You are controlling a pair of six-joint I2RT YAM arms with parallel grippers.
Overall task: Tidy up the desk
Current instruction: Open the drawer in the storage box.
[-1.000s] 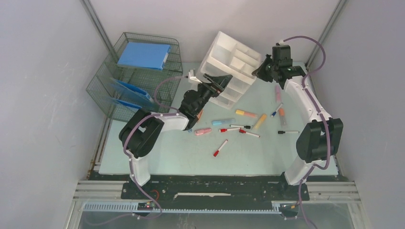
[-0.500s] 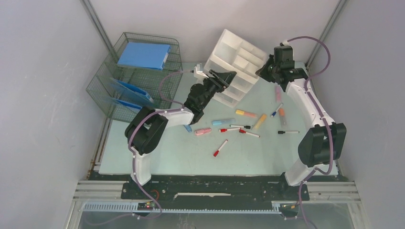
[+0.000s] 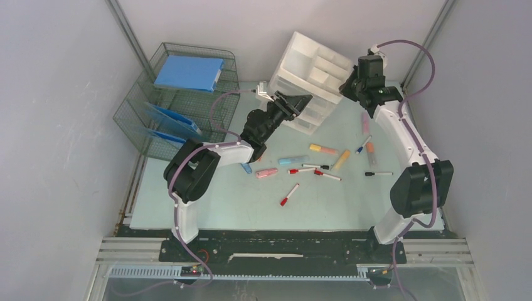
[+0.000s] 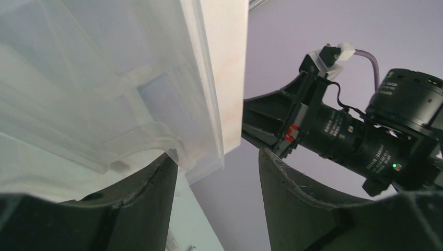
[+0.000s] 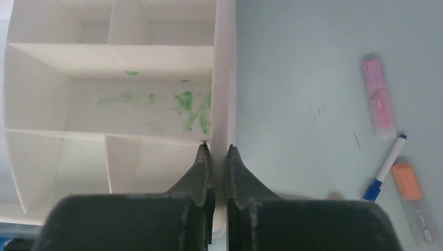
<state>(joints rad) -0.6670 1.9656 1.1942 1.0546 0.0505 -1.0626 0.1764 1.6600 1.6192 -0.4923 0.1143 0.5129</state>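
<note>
A white compartment organizer with translucent drawers stands tilted at the back of the pale green desk. My right gripper is shut on the organizer's right wall, one finger inside a compartment and one outside. My left gripper is open at the organizer's front drawers. In the left wrist view the drawer corner sits just above its gap, next to the left finger. Several pens and highlighters lie scattered mid-desk.
A wire mesh tray stack holds a blue book at the back left. A pink highlighter, blue pen and orange highlighter lie right of the organizer. A red-capped marker lies nearer the front.
The organizer has shifted right and back in my right gripper's hold. My left gripper has narrowed its jaws and moved right along the organizer's front.
</note>
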